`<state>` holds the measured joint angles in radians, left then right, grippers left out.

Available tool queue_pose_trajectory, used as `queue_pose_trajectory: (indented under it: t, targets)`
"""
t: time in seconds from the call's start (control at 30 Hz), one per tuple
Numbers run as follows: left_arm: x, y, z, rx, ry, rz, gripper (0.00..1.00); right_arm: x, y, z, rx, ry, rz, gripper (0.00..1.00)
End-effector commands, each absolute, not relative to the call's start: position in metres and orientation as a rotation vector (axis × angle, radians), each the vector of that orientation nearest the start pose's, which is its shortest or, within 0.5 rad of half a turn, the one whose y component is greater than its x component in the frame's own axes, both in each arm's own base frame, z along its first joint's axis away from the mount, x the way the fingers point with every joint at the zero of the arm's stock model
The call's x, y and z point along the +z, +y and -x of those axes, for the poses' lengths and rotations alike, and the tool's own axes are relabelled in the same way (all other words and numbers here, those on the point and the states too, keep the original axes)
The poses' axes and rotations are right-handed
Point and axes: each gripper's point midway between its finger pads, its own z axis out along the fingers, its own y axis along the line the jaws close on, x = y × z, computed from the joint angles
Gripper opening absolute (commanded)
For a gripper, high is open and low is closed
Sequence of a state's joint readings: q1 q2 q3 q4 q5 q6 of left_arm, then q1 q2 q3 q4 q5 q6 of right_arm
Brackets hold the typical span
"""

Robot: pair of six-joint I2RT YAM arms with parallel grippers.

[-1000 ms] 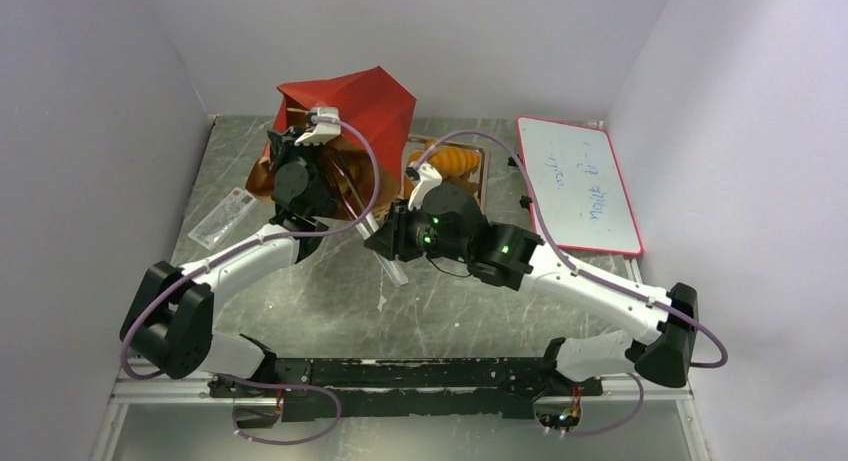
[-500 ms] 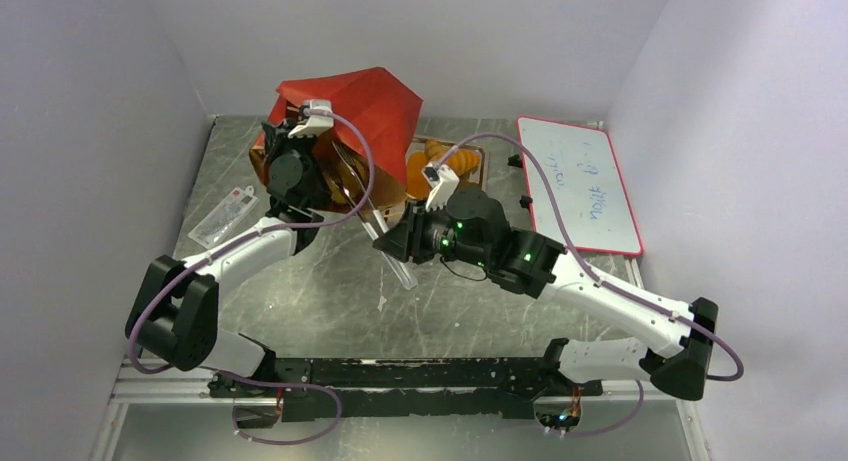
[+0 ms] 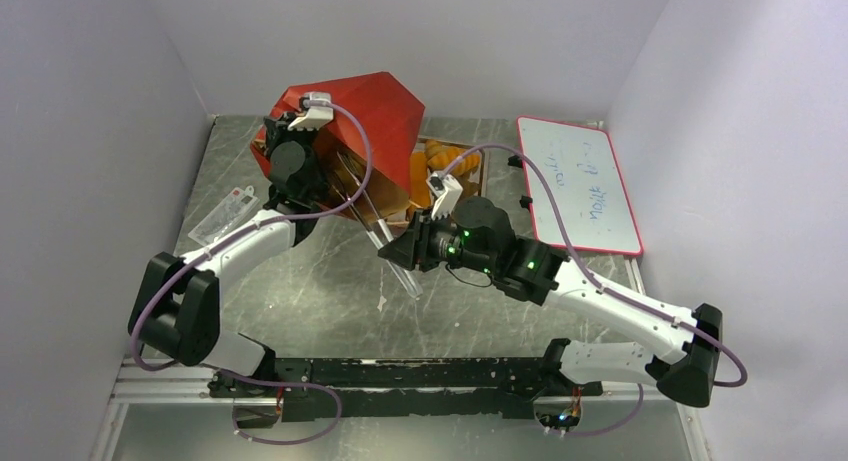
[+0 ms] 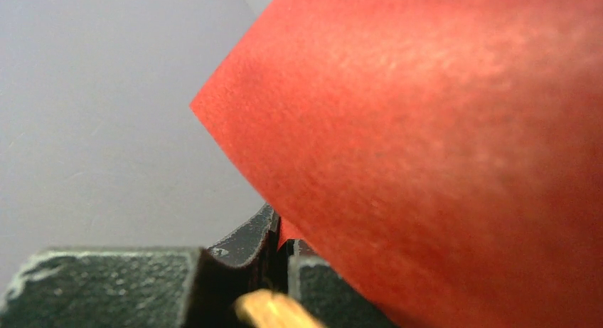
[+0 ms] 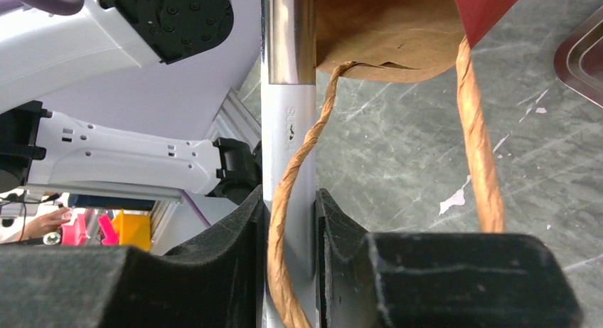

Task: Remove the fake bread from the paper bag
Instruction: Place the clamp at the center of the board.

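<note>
Grippers number two, and both are closed on something. The left gripper (image 3: 290, 141) sits at the left side of the one paper bag (image 3: 365, 121), and the left wrist view shows its jaws pressed together on a corner of the red paper. The bag is raised and tilted, crumpled into a faceted red shape. Its brown inside and its tan cord handle (image 5: 478, 157) are turned toward the near right. The right gripper (image 3: 397, 251) is at the near right of the bag. Its jaws stand narrow, clamped on one pair of silver metal tongs (image 5: 286, 57) that reaches into the bag's mouth. Two runs of the cord show in the right wrist view: one lies along the tongs between the jaws, the other hangs free just beside them. The fake bread (image 3: 438, 157) lies just right of the bag, outside it, on the one tray (image 3: 481, 159). At least two glossy orange pieces show there. The bag's edge and the right arm cover part of the tray, so I cannot count the pieces fully. Whether any bread is inside the bag cannot be told. One red-framed whiteboard (image 3: 580, 186) lies well to the right of the bag, beyond the tray. One small flat packet (image 3: 225, 213) lies on the table (image 3: 320, 291) near the bag's left side, apart from it.
</note>
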<state>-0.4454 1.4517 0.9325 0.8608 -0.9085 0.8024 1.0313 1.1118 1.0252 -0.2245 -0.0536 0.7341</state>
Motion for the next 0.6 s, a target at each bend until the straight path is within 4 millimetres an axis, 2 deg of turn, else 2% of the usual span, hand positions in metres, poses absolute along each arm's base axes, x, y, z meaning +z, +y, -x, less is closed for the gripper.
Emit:
queue_pose_trajectory:
  t: [0.0, 0.2, 0.3, 0.57]
  targets:
    - [0.337, 0.003, -0.424, 0.920, 1.434, 0.060, 0.07, 0.294, 0.332, -0.158, 1.207, 2.024, 0.366, 0.27]
    - [0.336, 0.005, -0.435, 0.923, 1.444, 0.064, 0.07, 0.290, 0.320, -0.153, 1.175, 2.029, 0.393, 0.28]
    - [0.337, 0.006, -0.441, 0.921, 1.448, 0.065, 0.07, 0.273, 0.313, -0.147, 1.160, 2.060, 0.405, 0.29]
    - [0.343, 0.004, -0.449, 0.925, 1.445, 0.059, 0.07, 0.264, 0.311, -0.138, 1.192, 2.063, 0.440, 0.29]
